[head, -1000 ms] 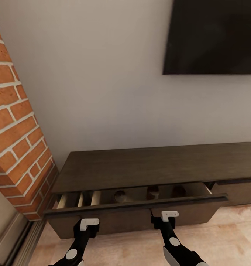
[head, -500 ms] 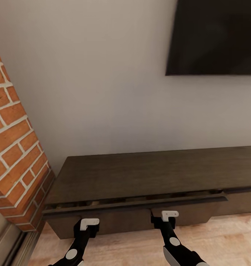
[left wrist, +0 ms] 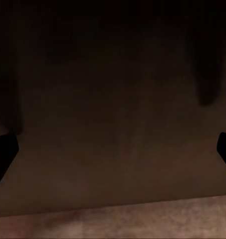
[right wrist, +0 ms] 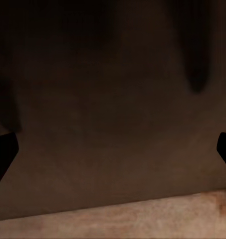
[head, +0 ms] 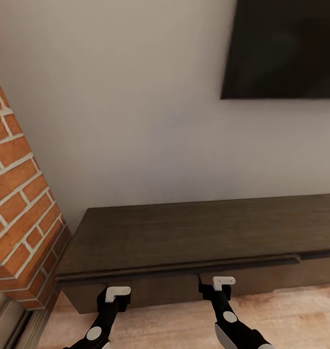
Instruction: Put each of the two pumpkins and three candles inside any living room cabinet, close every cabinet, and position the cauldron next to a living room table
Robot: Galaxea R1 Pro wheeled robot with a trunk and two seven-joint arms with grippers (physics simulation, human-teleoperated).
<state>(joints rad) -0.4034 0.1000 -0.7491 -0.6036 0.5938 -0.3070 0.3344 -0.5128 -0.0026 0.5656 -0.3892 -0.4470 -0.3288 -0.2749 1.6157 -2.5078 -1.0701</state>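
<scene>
2 tools point(head: 119, 291) point(head: 223, 281) face cabinet point(head: 194, 232), long axis running along wall point(head: 136, 121).

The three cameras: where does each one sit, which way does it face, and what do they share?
Head view: from the robot's head, looking forward and down at the cabinet, the wall, the TV and the brick chimney; both arms show, left gripper and right gripper at the drawer front.
Left wrist view: near the left gripper, facing the dark drawer front close up; black finger edges show.
Right wrist view: near the right gripper, same framing.
Shared: all three show the cabinet and the wood floor.
</scene>
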